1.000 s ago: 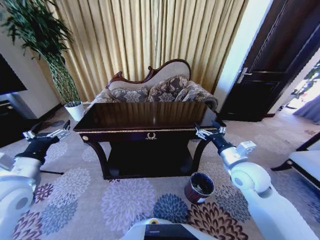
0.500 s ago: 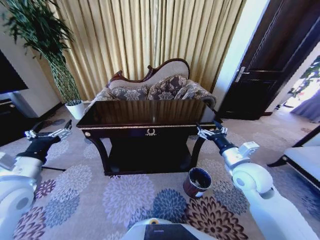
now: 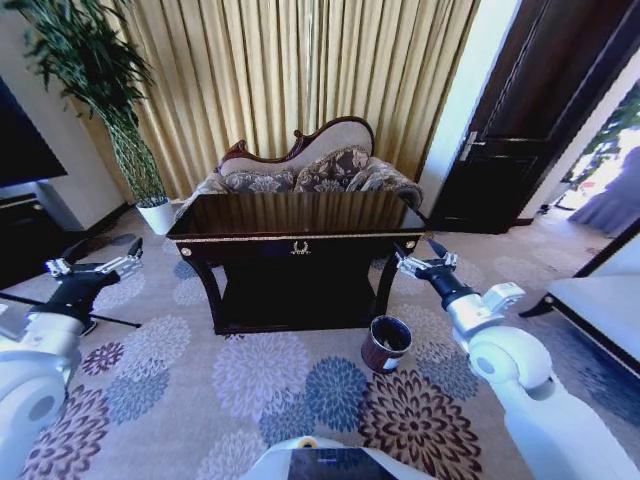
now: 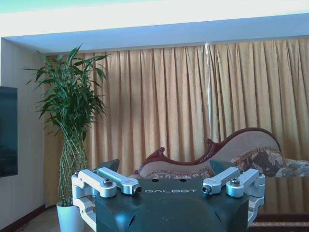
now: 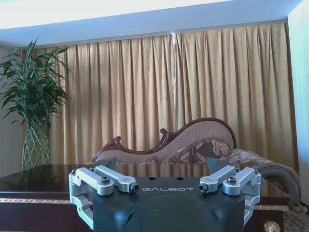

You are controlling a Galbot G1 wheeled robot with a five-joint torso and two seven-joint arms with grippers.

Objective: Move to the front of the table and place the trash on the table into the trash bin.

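The surface (image 3: pixel 300 215) is standing in the middle of the head view, dark brown and shiny, in front of a patterned sofa (image 3: pixel 300 170) and long gold curtains (image 3: pixel 300 70). Its top is reflecting the curtains. The trash bin (image 3: pixel 385 343) is sitting on the flowered carpet (image 3: pixel 250 380), just in front of the surface's right front leg. The left pincer (image 3: pixel 95 265) is hanging in the air to the left of the surface, well apart from it, with its fingers spread wide and nothing between them. The right pincer (image 3: pixel 425 262) is hanging near the surface's right front corner, above the trash bin, also spread wide and holding nothing. A tall green plant (image 3: pixel 100 90) in a white pot (image 3: pixel 157 215) is standing at the left, by the wall.

In the left wrist view, the left pincer (image 4: pixel 171 176) is pointing toward the curtains and sofa, spread apart, with the plant off to one side.

In the right wrist view, the right pincer (image 5: pixel 166 174) is spread apart too, and the surface's shiny top (image 5: pixel 38 176) is lying just beyond it, with the sofa behind.
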